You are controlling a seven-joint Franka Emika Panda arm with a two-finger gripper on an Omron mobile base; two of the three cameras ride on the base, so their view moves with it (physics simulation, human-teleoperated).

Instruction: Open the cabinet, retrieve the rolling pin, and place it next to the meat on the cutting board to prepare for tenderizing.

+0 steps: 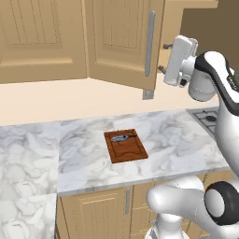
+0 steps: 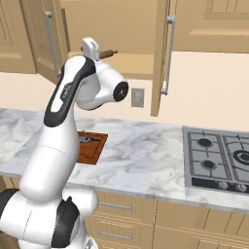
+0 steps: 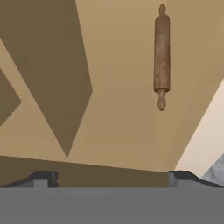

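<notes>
A simulated kitchen with a marble surface (image 1: 177,140) and tan wall cupboards above it. The cabinet (image 1: 123,37) has both panelled doors swung open, each with a long silver bar handle. A white robot arm is raised to the level of the cabinet's opening, its claw (image 3: 111,177) pointing inside with its two dark fingertips (image 3: 43,178) set wide apart and gripping nothing.

The rolling pin (image 3: 161,54), a small brown wooden cylinder with knobbed ends, lies on the cabinet's shelf, ahead of the claw and well apart from it. In the right base view one end of the rolling pin (image 2: 108,53) pokes out from behind the robot's wrist.

Below, the cutting board (image 1: 127,148), reddish-brown with a groove near its edge, lies flat on the surface, between its front edge and the wall. The meat (image 1: 121,137), a small flat grey lump, rests on the board near its far edge. A gas hob (image 2: 219,158) is set into the surface at the right end.
</notes>
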